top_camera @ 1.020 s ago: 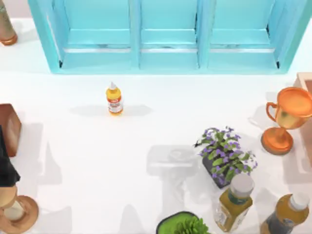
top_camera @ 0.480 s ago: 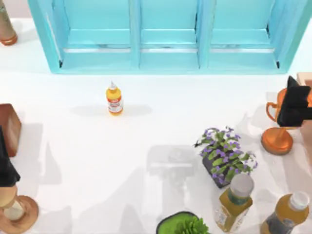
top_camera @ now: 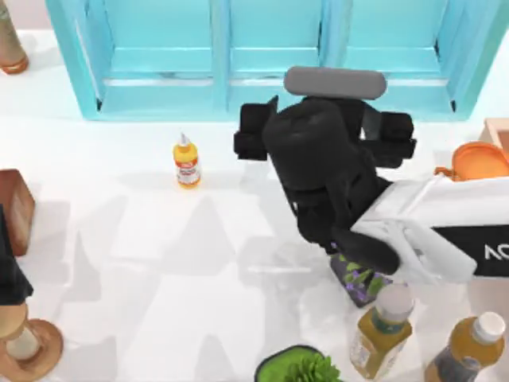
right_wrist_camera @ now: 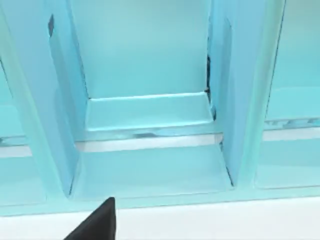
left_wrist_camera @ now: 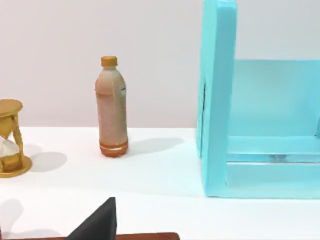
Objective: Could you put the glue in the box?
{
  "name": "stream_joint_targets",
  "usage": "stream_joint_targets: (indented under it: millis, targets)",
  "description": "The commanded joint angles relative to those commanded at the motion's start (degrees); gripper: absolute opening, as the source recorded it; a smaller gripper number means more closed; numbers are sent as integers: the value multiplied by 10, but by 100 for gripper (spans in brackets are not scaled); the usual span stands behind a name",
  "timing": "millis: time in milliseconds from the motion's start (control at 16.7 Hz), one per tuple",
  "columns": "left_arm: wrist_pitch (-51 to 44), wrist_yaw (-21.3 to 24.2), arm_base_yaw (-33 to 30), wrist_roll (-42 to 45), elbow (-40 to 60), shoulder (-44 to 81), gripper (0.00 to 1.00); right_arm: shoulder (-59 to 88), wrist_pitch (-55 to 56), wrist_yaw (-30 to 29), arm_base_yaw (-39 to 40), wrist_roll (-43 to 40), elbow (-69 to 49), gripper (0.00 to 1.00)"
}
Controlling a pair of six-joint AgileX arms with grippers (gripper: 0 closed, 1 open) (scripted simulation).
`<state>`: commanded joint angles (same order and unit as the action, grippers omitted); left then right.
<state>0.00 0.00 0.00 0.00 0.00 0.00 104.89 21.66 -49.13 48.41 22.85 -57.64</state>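
Note:
The glue (top_camera: 186, 161), a small yellow bottle with a white nozzle and a red label, stands upright on the white table in front of the box's left compartment. The turquoise box (top_camera: 276, 97) spans the table's far side with upright dividers; its outer wall (left_wrist_camera: 216, 100) and middle compartment (right_wrist_camera: 145, 112) show in the wrist views. My right gripper (top_camera: 324, 135) hangs high over the table in front of the middle and right compartments, well to the right of the glue and apart from it. My left gripper (top_camera: 8, 274) is parked at the left edge.
A brown bottle (top_camera: 8, 44) (left_wrist_camera: 111, 107) stands far left, with a brown block (top_camera: 14, 208) and an hourglass (top_camera: 24, 342) (left_wrist_camera: 11, 137) on the left. On the right are an orange trophy (top_camera: 479, 159), a purple flower pot (top_camera: 362, 282), two amber bottles (top_camera: 380, 330) (top_camera: 469, 350) and a green plant (top_camera: 302, 368).
My right arm has swept in from the right edge to the middle of the table in front of the box, now covering part of the trophy and flowers. Glue and left arm have not moved.

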Motion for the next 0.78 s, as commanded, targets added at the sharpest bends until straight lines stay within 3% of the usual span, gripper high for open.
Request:
stream_joint_targets:
  millis: [420,780]
  targets:
    - [0,0,0,0,0,0,100,298,96,-124,120,16,-206,100]
    - [0,0,0,0,0,0,100,381,115,-148,157,8,-253,100]
